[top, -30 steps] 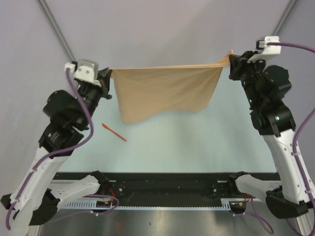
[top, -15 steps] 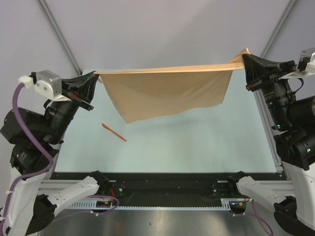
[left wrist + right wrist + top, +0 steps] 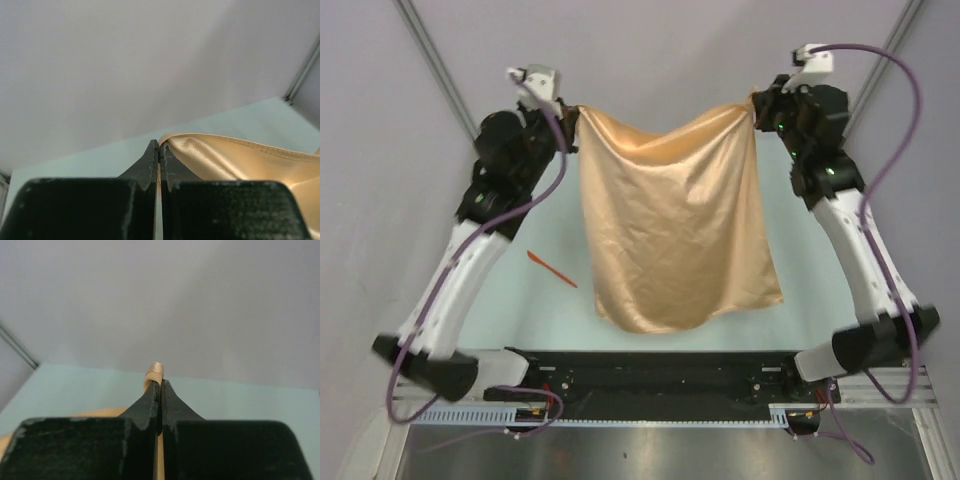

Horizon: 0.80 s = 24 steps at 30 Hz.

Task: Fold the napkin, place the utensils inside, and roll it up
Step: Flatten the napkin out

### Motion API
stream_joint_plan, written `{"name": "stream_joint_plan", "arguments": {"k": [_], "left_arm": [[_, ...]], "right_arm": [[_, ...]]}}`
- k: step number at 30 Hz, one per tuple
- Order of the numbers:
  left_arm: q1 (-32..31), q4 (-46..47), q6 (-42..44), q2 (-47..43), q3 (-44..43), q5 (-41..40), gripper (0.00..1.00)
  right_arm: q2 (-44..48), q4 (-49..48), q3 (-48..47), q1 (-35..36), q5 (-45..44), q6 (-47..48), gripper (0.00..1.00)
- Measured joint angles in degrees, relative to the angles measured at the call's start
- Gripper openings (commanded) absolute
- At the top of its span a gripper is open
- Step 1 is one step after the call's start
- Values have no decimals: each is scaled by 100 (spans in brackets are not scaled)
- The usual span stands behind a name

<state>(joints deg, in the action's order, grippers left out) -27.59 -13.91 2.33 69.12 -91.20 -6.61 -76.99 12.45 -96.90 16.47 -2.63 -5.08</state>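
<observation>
The peach-orange napkin (image 3: 675, 225) is spread toward the near side from its two far corners, its top edge sagging between them. My left gripper (image 3: 573, 112) is shut on its far left corner, which shows as shiny cloth (image 3: 220, 157) beside the closed fingers (image 3: 159, 148). At the far right corner my right gripper (image 3: 756, 110) is shut too, with a small fold of napkin (image 3: 155, 371) poking past its tips (image 3: 160, 385). One orange-red utensil (image 3: 551, 270) lies on the table left of the cloth, apart from it.
The pale green table (image 3: 820, 300) ends at a black rail (image 3: 660, 375) along the near edge, where the arm bases sit. Grey walls and slanted frame posts (image 3: 435, 75) close the far side.
Both arms have swung from wide and low to high at the far side and closer together. The napkin, earlier stretched taut between them, now spreads long toward the near edge.
</observation>
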Motion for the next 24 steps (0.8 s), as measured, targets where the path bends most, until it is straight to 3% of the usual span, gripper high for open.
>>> {"name": "stream_joint_plan", "arguments": {"k": [4, 5, 6, 8, 10, 11, 13, 17, 24], "left_arm": [[833, 212, -264, 1670, -107, 638, 0], [990, 164, -326, 2374, -358, 846, 13], [1082, 127, -356, 2896, -553, 951, 30], [1246, -334, -426, 4275, -1423, 1121, 74], [1338, -726, -487, 5394, -2269, 1150, 80], [1379, -1071, -599, 5919, -2769, 1143, 89], [1423, -1325, -699, 6474, -3189, 1121, 100], [1467, -1423, -859, 6063, -2520, 1025, 100], [1458, -1029, -1117, 3679, -750, 885, 100]], "right_arm": [[-1657, -289, 190, -546, 302, -221, 0], [-2225, -356, 103, -673, 391, -269, 0], [-2750, -380, -28, -761, 452, -321, 22], [-3998, -210, -717, -933, 623, -476, 51], [-5176, 52, -1740, -1071, 887, -671, 69], [-5751, 146, -2308, -1141, 1038, -772, 75], [-6367, 374, -2879, -1246, 1263, -909, 99], [-6275, 509, -2518, -1394, 1526, -1082, 100], [-4197, 420, -463, -1303, 1353, -1202, 98]]}}
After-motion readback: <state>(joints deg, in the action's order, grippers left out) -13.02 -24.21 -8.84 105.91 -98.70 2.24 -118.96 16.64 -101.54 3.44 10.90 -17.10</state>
